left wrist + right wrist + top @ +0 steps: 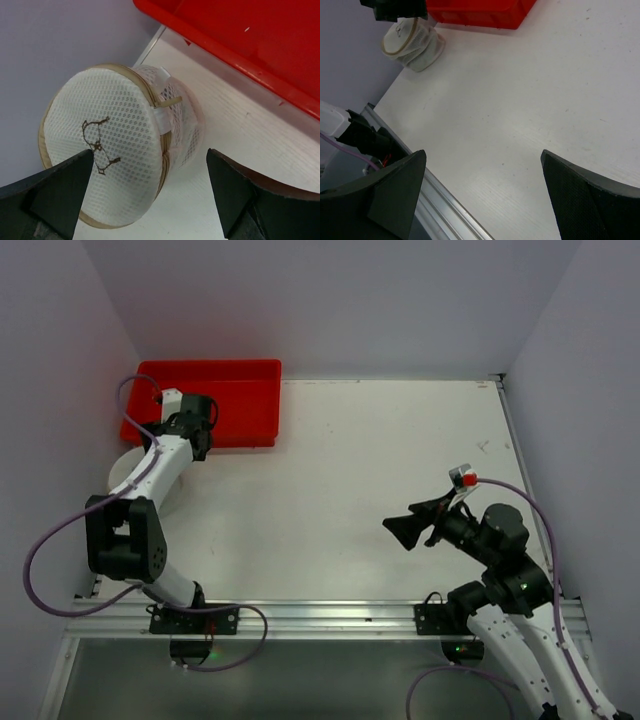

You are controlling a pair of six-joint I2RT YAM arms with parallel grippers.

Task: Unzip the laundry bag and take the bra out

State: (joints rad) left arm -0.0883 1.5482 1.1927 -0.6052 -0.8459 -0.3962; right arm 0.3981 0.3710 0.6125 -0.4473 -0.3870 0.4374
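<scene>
Nearest the lens, 2 dark fingers (60, 195) of my left gripper (150, 162) stand wide apart, holding nothing. Between and just beyond them lies the laundry bag (120, 150), standing upright on the table (380, 470) by the left wall (50, 40), just beside the red tray (240, 35). Its round face, bearing the bra drawing (97, 145), is turned upward, so the drum axis points roughly up. The tan zip band (164, 147) follows the rim. My right gripper (415, 525), likewise spread and empty, is well apart, so the left arm (165, 465) is nearer. No bra shows through the mesh.
</scene>
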